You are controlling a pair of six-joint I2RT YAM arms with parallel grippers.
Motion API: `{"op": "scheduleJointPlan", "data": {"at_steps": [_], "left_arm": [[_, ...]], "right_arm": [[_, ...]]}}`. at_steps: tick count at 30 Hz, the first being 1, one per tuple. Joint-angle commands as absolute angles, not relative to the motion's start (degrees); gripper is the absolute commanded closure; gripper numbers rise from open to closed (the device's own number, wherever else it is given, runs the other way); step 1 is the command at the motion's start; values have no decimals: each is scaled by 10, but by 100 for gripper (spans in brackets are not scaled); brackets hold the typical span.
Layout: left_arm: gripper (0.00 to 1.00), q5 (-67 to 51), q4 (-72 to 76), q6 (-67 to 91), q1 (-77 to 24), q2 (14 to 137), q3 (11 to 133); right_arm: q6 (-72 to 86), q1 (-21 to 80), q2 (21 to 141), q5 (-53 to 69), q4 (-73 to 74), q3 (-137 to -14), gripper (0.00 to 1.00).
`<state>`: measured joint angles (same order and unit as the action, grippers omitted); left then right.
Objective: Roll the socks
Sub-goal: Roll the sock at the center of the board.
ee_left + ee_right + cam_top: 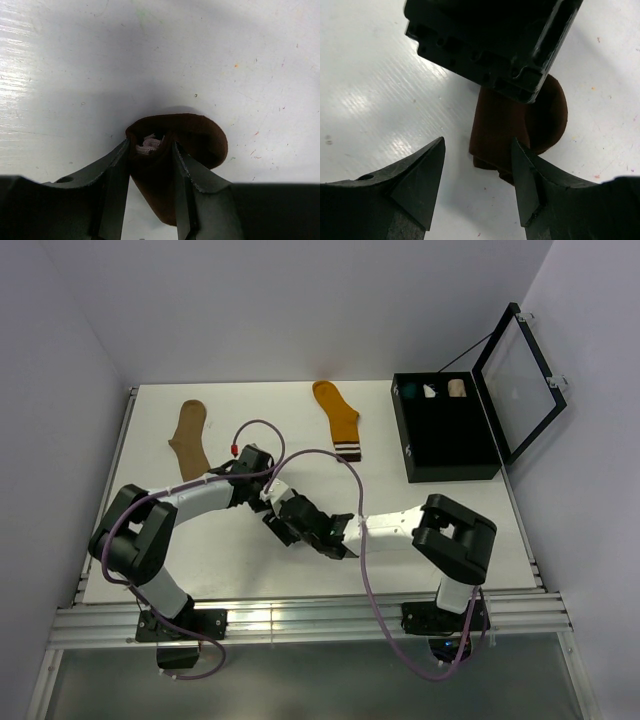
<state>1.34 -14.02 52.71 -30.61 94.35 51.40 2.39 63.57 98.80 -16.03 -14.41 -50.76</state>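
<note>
Closest up, my left gripper (150, 148) pinches the dark brown sock (200, 140), which is bunched into a fold with a bit of pale cuff showing between my fingers. My right gripper (477, 145) stands spread beside that same sock, gripping nothing. Farther back on the white table (260, 410) lie the tan sock (190, 440), the mustard sock (338, 420), then an open black case (450, 474).

3 socks (189, 438), 3 bundles (429, 391), 1 case (450, 473)
</note>
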Motion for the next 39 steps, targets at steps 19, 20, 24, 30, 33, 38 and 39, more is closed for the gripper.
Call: {"op": "scheduleJointPlan", "data": {"at_steps": [19,20,24,30,33,38,39], "left_arm": [[57,-11,-143,503,-311,956,528],[55,-13,-141,503,-311,955,528],[48,-19,-131,504,-311,945,525],[30,-3,-116,518,-310,896,511],[23,35,-109,538,-309,857,495],[17,83,-98,601,-302,780,447],[17,88,-92,609,-301,768,436]], "right_arm": [[8,641,1083,-202,-165,-521,59],[10,641,1078,-200,-165,-517,67],[23,629,1055,-158,-156,-505,94],[71,565,1018,-5,-133,-497,100],[83,535,1010,62,-117,-503,100],[113,499,1022,176,-94,-524,100],[119,486,1026,194,-93,-527,100]]}}
